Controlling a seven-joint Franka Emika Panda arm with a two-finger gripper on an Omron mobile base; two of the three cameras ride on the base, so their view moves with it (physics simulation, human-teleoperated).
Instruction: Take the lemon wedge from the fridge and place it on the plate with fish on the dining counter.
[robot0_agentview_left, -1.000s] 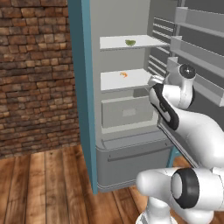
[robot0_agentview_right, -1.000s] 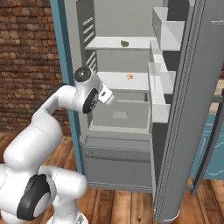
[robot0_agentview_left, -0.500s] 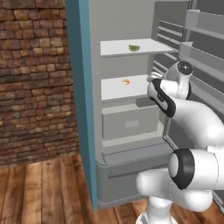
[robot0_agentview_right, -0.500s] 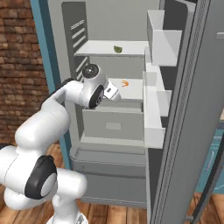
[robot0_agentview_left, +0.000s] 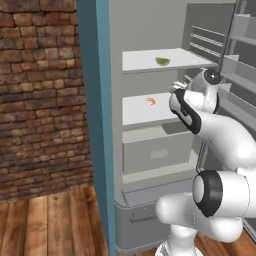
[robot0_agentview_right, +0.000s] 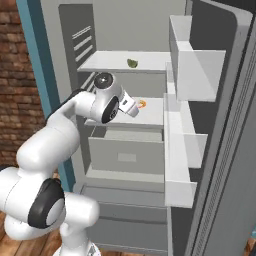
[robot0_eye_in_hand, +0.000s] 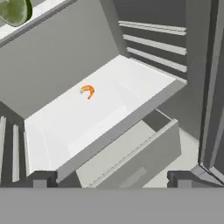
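the fridge (robot0_agentview_left: 150, 165) stands wide open beside a brick wall (robot0_agentview_left: 40, 95), its door (robot0_agentview_right: 220, 150) swung out with white door bins (robot0_agentview_right: 192, 70) stacked down the inner side. inside the fridge, an upper white shelf (robot0_agentview_left: 145, 61) sits above a middle shelf (robot0_agentview_left: 137, 111), and below that a grey drawer (robot0_agentview_left: 155, 152) is partly open. on the middle shelf of the fridge lies a small orange curled thing (robot0_agentview_left: 151, 101), alone and well apart from the shelf edges. the robot's arm reaches up in front of the fridge, its wrist level with the middle shelf, partly covering the right end of that shelf in the left base view.

the lemon wedge (robot0_agentview_left: 162, 61) rests on the upper shelf of the fridge, near its middle, touching nothing else. it is a tiny yellowish-green piece, darker green along one side, rounded underneath.

the gripper (robot0_eye_in_hand: 111, 177) hangs just outside the fridge, at the front edge of the middle shelf, below the wedge. its two dark tips stand spread well apart with nothing between them.
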